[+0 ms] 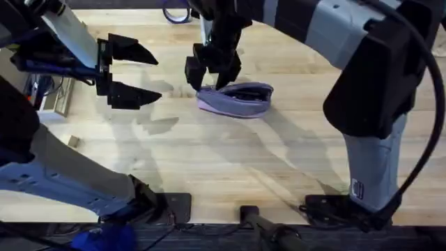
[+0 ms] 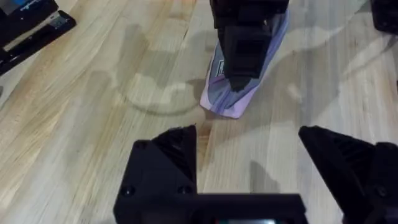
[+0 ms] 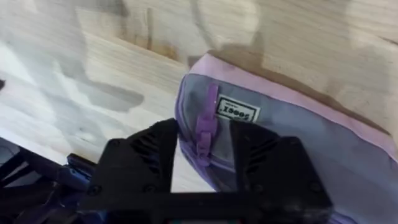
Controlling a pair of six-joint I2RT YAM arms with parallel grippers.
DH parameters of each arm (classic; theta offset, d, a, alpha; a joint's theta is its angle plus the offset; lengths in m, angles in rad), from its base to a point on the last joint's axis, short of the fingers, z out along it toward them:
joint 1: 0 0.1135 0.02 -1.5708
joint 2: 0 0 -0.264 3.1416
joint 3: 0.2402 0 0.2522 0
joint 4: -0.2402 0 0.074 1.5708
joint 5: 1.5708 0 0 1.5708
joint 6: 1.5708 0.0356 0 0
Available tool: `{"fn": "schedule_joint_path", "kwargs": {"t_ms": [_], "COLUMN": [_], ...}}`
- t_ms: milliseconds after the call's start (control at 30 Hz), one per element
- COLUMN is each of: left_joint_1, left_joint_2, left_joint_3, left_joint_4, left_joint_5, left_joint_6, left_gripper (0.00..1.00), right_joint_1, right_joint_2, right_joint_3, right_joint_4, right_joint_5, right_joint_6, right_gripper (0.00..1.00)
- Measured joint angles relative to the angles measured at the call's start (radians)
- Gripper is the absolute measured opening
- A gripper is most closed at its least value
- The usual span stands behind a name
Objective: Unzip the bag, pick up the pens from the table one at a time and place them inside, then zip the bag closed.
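The purple pencil bag (image 1: 237,99) lies on the worktop (image 1: 209,160) toward the far edge, near the middle of its width, long side running left to right. A small white label and a purple zip pull (image 3: 205,127) sit at its left end, seen close in the right wrist view.

The right gripper (image 1: 212,68) hangs over that left end of the bag, pointing down. Its jaws are partly open, one on each side of the zip pull, which stands in the gap between them; whether they touch the pull cannot be told. In the left wrist view the same gripper (image 2: 249,46) sits over the bag (image 2: 231,99), covering much of it.

The left gripper (image 1: 132,72) is held above the worktop to the left of the bag, well apart from it, pointing toward it. Its jaws are wide open and hold nothing.

A light tray of odds and ends rests near the worktop's left edge. A purple ring (image 1: 175,14) lies at the far edge behind the right gripper
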Motion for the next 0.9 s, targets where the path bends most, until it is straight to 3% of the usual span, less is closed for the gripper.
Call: {"fn": "schedule_joint_path", "kwargs": {"t_ms": [467,900], "left_joint_1": [0.000,0.000], "left_joint_2": [0.000,0.000], "left_joint_3": [0.000,0.000], "left_joint_4": [0.000,0.000], "left_joint_5": [0.000,0.000], "left_joint_6": [0.000,0.000], "left_gripper": [0.995,0.995], "right_joint_1": [0.003,0.003], "right_joint_2": [0.000,0.000], "right_joint_3": [0.000,0.000], "right_joint_4": [0.008,0.008], "right_joint_5": [-0.015,-0.014], "right_joint_6": [0.000,0.000], "right_gripper": [0.196,0.045]}}
